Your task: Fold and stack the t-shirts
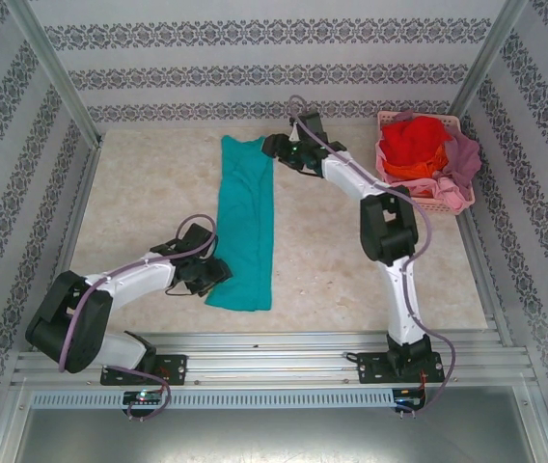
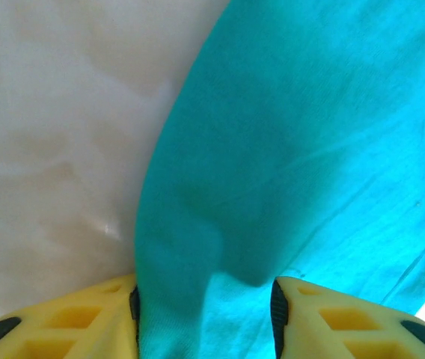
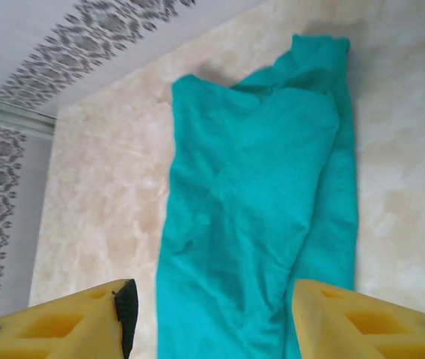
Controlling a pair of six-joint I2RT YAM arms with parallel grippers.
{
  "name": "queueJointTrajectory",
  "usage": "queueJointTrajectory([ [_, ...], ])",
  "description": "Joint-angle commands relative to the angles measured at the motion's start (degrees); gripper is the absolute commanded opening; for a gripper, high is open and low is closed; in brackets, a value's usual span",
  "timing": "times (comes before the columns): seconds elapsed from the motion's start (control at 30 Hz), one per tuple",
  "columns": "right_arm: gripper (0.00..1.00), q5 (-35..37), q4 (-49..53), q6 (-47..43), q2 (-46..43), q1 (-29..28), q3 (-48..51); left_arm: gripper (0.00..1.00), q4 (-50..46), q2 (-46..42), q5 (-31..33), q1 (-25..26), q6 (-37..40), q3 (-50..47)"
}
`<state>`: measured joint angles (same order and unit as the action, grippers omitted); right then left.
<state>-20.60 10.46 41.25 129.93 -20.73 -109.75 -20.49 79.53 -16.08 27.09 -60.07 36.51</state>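
Marbled worktop (image 1: 149, 203), patterned walls behind
Left gripper (image 1: 216, 275) straddles near hem of teal t-shirt (image 1: 245, 217), a long folded strip at centre; clamped or not, cannot tell. Right gripper (image 1: 276, 147) released above its far end. Other t-shirts (image 1: 414, 145) heaped in pink basket (image 1: 390, 117), far right

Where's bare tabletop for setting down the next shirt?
Free: the far-left stretch between the left rail and the teal t-shirt; the middle strip between that shirt and the right arm; the near-right patch between the right arm and the right rail, below the pink basket. Crowded: the far-right corner at the basket, and near-left around the left arm.
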Motion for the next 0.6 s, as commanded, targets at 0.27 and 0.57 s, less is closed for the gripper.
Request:
queueJointTrajectory([
  [0.27,0.73,2.5,-10.6,-19.9,-21.6,0.0,30.2,0.69,-3.0,-3.9,3.7,1.8,-1.6,0.5],
  [0.57,0.88,6.2,-11.1,-49.0,-39.8,-10.1,53.3,1.00,-1.5,-0.4,4.4,-11.6,6.6,5.9],
])
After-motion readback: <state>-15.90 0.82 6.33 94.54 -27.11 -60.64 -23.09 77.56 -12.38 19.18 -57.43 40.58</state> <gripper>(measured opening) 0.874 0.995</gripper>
